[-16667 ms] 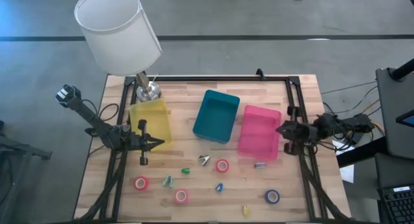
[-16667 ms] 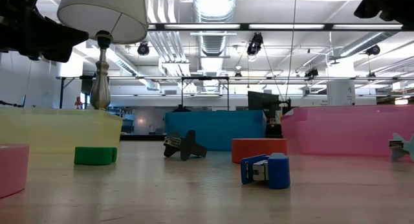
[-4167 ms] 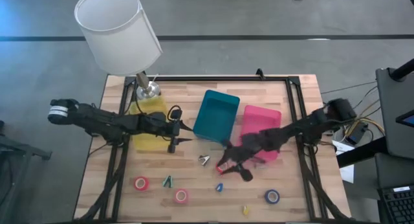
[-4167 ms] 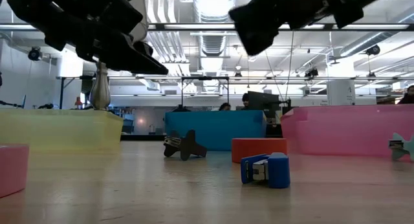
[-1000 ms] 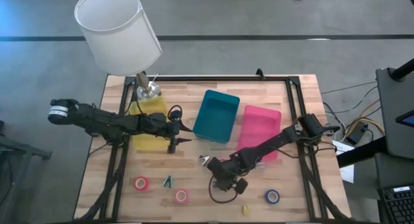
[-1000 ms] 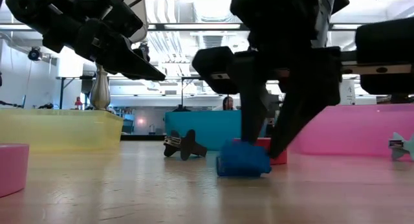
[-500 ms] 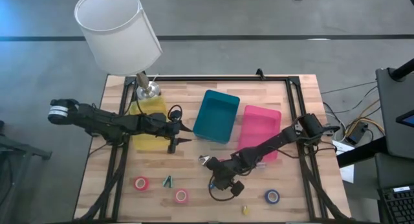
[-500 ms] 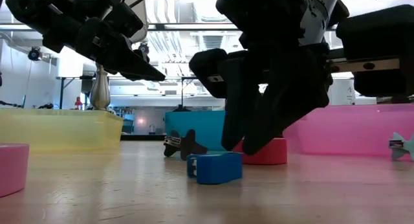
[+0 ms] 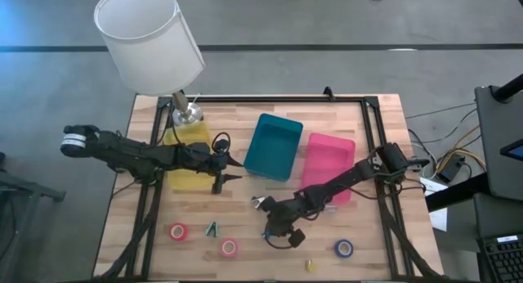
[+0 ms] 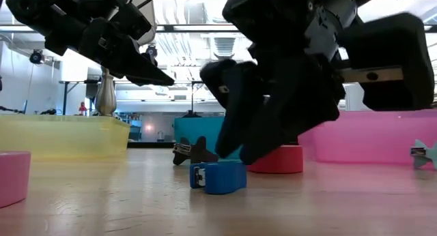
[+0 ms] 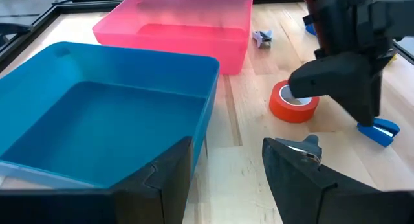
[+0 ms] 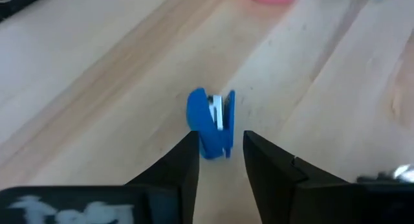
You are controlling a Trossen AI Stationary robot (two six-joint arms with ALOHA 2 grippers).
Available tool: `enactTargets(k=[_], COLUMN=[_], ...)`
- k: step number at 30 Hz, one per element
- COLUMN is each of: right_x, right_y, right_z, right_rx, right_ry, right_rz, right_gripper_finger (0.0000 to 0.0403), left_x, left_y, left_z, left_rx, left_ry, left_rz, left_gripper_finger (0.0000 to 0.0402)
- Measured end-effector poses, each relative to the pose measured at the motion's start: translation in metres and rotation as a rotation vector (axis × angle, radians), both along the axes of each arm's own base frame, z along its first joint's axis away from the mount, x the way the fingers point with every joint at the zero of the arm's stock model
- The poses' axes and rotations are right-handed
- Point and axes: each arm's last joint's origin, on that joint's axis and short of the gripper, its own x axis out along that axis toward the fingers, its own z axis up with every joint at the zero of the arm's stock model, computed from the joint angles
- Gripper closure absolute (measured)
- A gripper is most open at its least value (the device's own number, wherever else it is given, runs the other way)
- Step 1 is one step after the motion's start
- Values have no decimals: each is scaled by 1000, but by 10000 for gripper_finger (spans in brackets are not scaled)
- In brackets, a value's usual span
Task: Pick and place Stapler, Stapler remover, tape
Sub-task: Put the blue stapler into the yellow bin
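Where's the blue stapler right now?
The blue stapler lies on the table, low view centre, just under the right tool, beside a red tape roll.

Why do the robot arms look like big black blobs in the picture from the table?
Low view: bright ceiling lights shine behind the right gripper, leaving it a dark silhouette over the blue stapler. High view: even light, soft shadows on the table.

A small blue stapler (image 10: 218, 177) lies, seemingly free, beside a red tape roll (image 10: 276, 159).
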Motion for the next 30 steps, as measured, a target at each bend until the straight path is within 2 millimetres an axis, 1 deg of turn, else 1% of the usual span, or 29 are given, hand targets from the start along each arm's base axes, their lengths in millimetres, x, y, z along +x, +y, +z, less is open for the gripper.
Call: enactTargets(k=[5, 9, 14, 18, 26, 30], right_x=[2, 8, 15, 18, 14, 12], right_y=[-1, 2, 5, 6, 5, 4], right_z=[-4, -20, -32, -33, -25, -20], right_rx=[19, 20, 20, 19, 9, 3], right_ry=[-12, -24, -13, -15, 8, 13], right_rz=[-18, -5, 12, 12, 2, -1], right_gripper_finger=[265, 252, 249, 268, 337, 347], left_x=[0, 0, 0, 0, 0, 0], left_y=[0, 0, 0, 0, 0, 0], left_z=[0, 0, 0, 0, 0, 0], left_rx=[-1, -1, -1, -1, -7, -47], left_ry=[0, 0, 2, 3, 3, 5], left_rz=[0, 0, 0, 0, 2, 19], left_gripper_finger=[211, 211, 211, 211, 211, 211])
